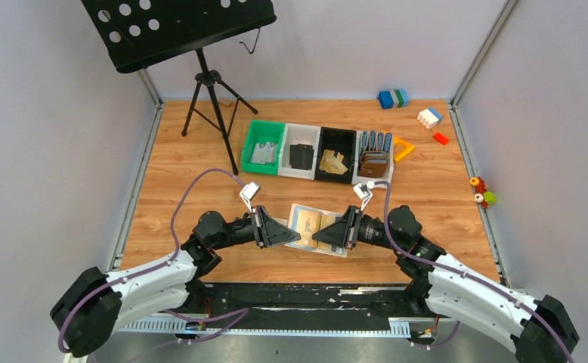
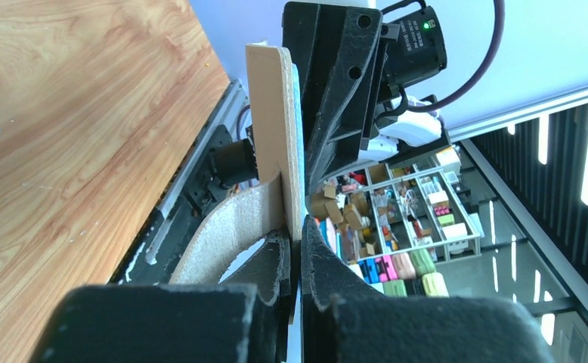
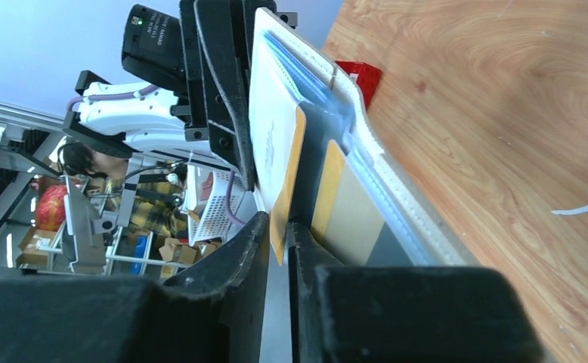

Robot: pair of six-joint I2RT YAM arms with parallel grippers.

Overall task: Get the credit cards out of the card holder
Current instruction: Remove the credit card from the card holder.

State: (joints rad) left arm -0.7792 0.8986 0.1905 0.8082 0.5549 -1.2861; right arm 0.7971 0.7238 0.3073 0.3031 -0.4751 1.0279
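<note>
The pale grey-beige card holder [image 1: 300,218] lies open between my two grippers, its light blue inside facing up. My left gripper [image 1: 297,236] is shut on the holder's left edge; in the left wrist view the beige flap [image 2: 272,121] stands between its fingertips [image 2: 297,242]. My right gripper [image 1: 317,236] is shut on the edge of a gold credit card [image 3: 287,189] that sticks out of a pocket. A second gold card [image 3: 348,208] sits in the pocket beside it. No black or silvery card shows in the holder.
A row of bins stands behind: green [image 1: 264,147], white [image 1: 301,151], black [image 1: 335,155], and one with brown wallets [image 1: 374,160]. A music stand [image 1: 211,83] is at the back left. Toy blocks [image 1: 393,98] lie at the back right.
</note>
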